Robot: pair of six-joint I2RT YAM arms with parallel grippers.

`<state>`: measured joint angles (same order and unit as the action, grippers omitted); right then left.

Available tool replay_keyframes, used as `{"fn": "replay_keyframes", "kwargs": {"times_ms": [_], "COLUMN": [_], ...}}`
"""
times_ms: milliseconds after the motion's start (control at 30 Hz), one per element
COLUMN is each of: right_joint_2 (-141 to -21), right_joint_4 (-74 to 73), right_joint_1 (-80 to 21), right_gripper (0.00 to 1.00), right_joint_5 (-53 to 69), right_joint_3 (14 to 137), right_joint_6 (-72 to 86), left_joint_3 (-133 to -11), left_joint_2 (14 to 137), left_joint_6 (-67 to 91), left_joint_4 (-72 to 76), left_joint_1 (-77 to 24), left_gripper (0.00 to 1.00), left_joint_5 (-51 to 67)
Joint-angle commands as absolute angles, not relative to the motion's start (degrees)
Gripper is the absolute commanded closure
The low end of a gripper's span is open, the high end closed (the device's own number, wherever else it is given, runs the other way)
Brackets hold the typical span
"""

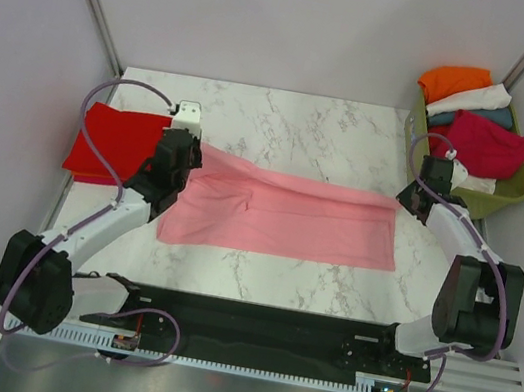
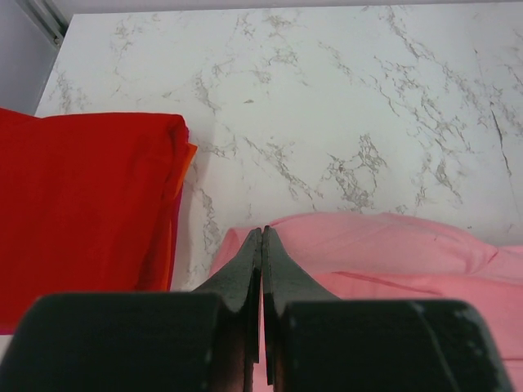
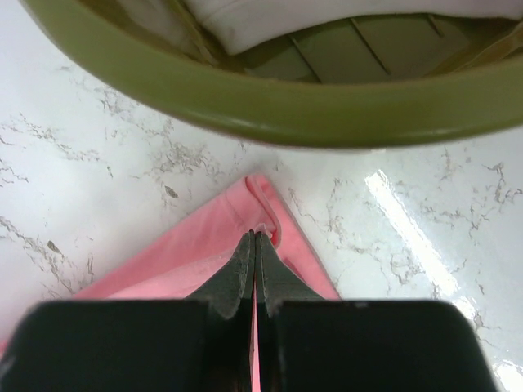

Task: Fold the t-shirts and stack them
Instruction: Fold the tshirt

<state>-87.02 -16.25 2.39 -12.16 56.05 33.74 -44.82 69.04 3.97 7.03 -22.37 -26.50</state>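
Lengthwise across the marble table (image 1: 304,127) lies the pink t-shirt (image 1: 289,216), its long axis running left to right through mid-frame. A folded red t-shirt (image 1: 114,143) sits at left, the green basket (image 1: 506,193) at upper right. The left gripper (image 2: 261,237) is clenched on the pink shirt's upper-left corner, and the right gripper (image 3: 255,238) pinches its upper-right corner.

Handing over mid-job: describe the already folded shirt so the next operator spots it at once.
Start at the white marble table and go to its left edge. There lies a bright red folded cloth t-shirt. Unlike the long pale pink cloth t-shirt spread across the middle, it is a compact rectangle.
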Motion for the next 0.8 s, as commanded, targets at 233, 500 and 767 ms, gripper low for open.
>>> {"fn": "replay_keyframes", "kwargs": {"times_ms": [233, 500, 767], "right_joint_2": [-82.2, -80.6, -79.1], "right_joint_4": [-12.7, -11.3, -11.5], "right_joint_1": [2.6, 2.6, 2.6], "right_gripper": [1.00, 1.00, 1.00], "right_joint_5": [-11.1, -11.2, -11.2], "right_joint_3": [51.2, 48.6, 47.9], "right_joint_6": [35.6, 36.4, 36.5], "left_joint_3": [-40.2, -36.9, -35.9], "left_joint_2": [63.3, 60.5, 58.7], "left_joint_6": [4.0, 5.4, 7.2], "left_joint_4": [8.1, 6.1, 4.4], "left_joint_1": [-24.7, -25.1, -25.2], "left_gripper": [0.98, 0.98, 0.98], "left_joint_5": [-28.1, -29.7, -30.1]}}
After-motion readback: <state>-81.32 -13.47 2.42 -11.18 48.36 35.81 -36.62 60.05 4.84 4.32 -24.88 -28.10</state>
